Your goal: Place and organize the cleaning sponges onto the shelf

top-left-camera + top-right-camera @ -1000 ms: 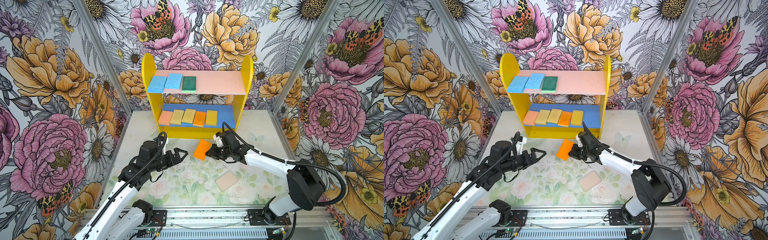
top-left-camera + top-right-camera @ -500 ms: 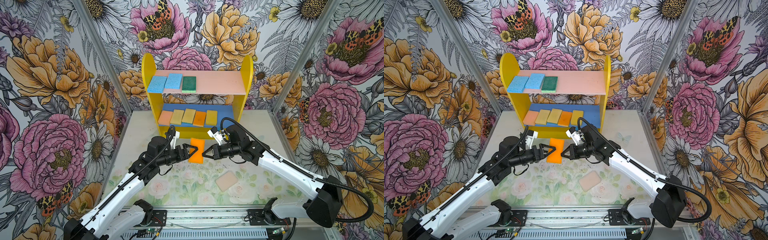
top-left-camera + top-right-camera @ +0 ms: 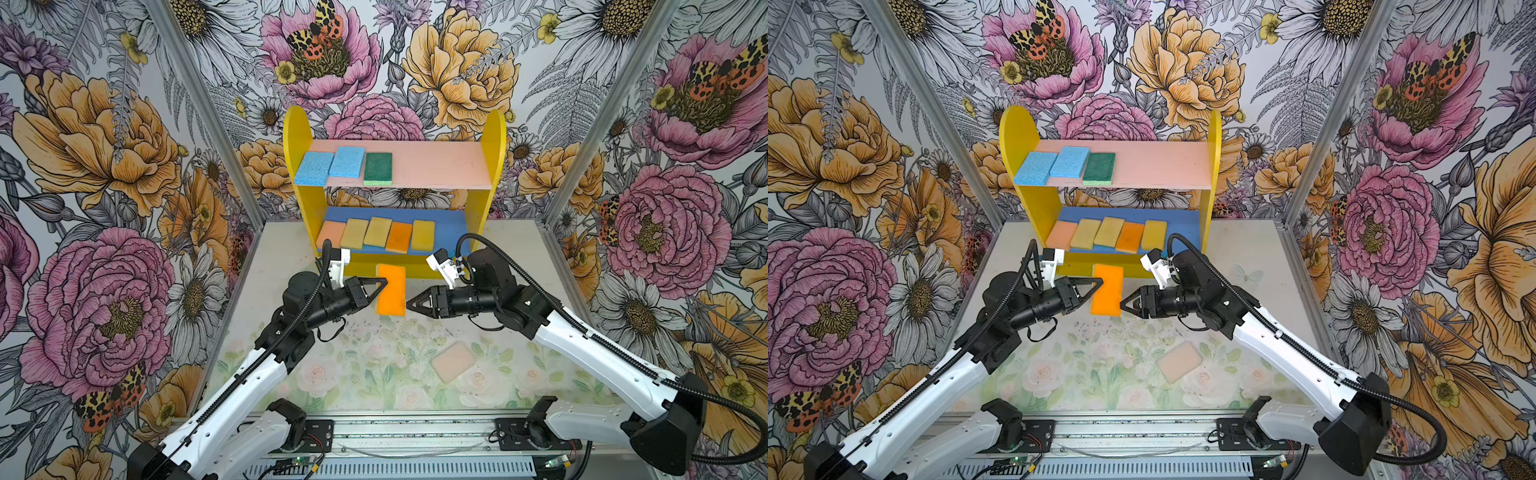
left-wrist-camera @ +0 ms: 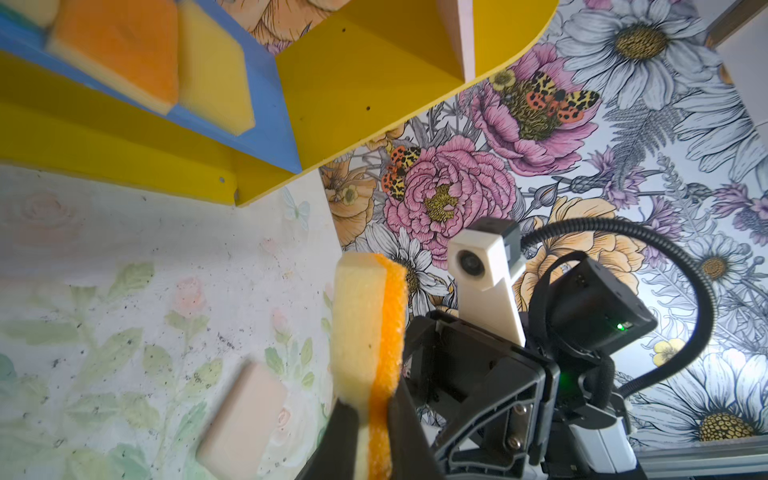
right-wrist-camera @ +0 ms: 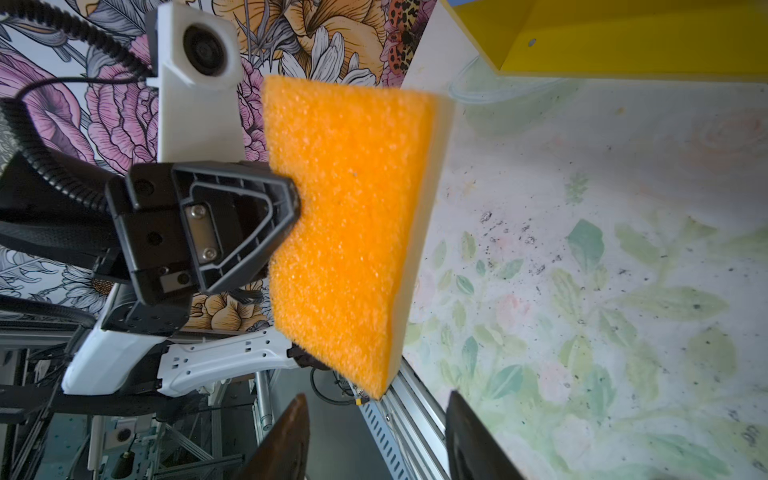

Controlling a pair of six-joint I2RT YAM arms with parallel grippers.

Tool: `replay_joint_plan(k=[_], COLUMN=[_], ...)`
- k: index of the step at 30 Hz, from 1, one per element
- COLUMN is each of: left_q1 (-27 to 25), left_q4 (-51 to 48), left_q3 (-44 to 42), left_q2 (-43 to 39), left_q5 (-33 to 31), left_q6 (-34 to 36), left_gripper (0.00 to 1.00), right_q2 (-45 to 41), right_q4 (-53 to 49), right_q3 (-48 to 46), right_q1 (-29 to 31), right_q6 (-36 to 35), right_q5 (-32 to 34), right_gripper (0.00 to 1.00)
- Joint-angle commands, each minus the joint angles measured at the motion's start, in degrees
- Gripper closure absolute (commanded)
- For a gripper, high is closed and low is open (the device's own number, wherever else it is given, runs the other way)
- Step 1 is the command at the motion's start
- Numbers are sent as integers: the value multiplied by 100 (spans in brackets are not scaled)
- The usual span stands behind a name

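The left tool (image 3: 384,286) pinches the orange sponge (image 3: 391,293) at the middle of one long edge, with its fingers (image 4: 338,449) pressed on the two broad faces. The sponge stands upright in the air above the bench (image 3: 374,374), just in front of the shelf (image 3: 297,137). The right tool (image 3: 409,305) is spread, just beside the opposite edge and not touching it.

In the left wrist view the foam is narrower where it is pinched, so I judge it soft and very light. The rough orange face should give good friction, and nothing here looks fragile. Because the hold is at one edge only, the sponge may bend or swing; a deeper hold toward the middle seems safer.

A peach sponge (image 3: 453,361) lies flat on the bench and probably must be taken by its two long edges from above.
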Motion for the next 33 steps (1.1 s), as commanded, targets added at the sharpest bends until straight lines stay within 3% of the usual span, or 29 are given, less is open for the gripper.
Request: replay_joint_plan(k=[1,6,22,25,33], left_q1=[81,21,-156,-147,-108], left_q4=[1172,1929,1935,1910,1884], left_q3=[-207,-270,-145,-153,-50], left_q2=[-35,133,159,164,276], left_q5=[-226,-287,-241,-249,-185], left_q6=[-719,-1213,-1253,-1253,-1214], left_gripper=[93,94,93,94,93], right_q2=[-104,-96,302,295,208], right_q4=[166,332,546,608,650], right_q3=[204,338,706,745,752], right_q1=[189,302,290,282,280], right_q6=[212,263,232,249,379], right_q5=[197,243,587,647,830], right_gripper=[43,43,50,58,96])
